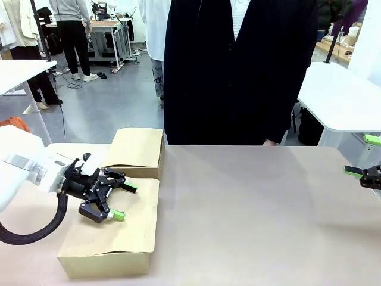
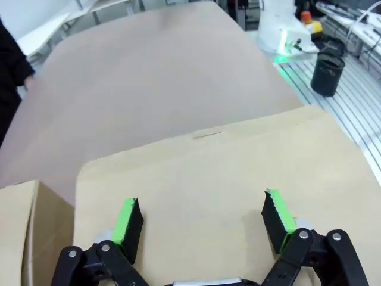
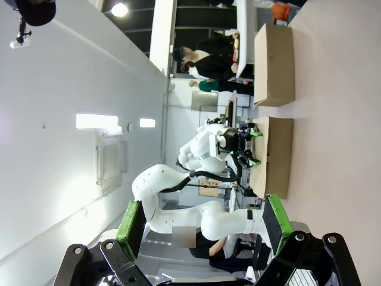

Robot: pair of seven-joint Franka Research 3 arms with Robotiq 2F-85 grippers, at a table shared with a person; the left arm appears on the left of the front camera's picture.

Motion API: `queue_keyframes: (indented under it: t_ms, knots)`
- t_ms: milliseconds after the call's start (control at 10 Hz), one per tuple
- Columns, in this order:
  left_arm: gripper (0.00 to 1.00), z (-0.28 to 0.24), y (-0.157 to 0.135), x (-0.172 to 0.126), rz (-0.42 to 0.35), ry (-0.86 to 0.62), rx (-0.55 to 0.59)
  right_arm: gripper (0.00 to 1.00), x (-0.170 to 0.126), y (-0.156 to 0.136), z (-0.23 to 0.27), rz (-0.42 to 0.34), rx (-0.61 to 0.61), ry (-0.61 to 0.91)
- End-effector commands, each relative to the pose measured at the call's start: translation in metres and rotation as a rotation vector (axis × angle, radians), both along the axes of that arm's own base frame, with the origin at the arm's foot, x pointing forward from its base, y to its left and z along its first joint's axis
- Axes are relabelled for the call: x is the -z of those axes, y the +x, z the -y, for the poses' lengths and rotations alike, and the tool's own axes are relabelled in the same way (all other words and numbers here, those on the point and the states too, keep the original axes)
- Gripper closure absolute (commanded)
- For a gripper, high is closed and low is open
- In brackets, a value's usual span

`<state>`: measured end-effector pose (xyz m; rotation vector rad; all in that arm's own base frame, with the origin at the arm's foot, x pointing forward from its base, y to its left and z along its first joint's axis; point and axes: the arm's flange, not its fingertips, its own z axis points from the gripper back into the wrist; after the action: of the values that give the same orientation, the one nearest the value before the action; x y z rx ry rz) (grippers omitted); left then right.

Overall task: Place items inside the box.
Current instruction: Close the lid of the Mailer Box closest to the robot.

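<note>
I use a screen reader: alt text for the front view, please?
The left hand hovers open above a closed cardboard box on a tan table. A person in a dark coat stands at the far side.

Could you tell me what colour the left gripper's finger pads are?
Bright green pads, clearest in the left wrist view.

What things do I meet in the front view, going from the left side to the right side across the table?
Left gripper, open, over the near closed cardboard box → person's dark coat at the far edge → right gripper, open, at the right edge.
</note>
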<state>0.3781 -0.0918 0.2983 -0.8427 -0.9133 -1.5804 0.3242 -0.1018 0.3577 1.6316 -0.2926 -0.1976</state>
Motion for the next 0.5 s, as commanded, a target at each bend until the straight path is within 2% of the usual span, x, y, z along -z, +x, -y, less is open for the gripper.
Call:
queue_keyframes:
  t_ms: [0, 200, 300, 400]
  knots:
    - [0.00, -0.038, -0.139, -0.029, -0.076, -0.066, -0.037, 0.00, -0.005, 0.001, 0.001, -0.007, 0.011, 0.023]
    - [0.00, -0.070, -0.144, -0.062, -0.208, -0.143, 0.010, 0.00, -0.005, 0.001, 0.001, -0.007, 0.011, 0.023]
    - [0.00, -0.083, -0.144, -0.070, -0.330, -0.146, -0.017, 0.00, -0.005, 0.001, 0.001, -0.007, 0.011, 0.023]
    - [0.00, -0.095, -0.141, -0.080, -0.557, -0.127, -0.223, 0.00, -0.005, 0.001, 0.001, -0.007, 0.011, 0.023]
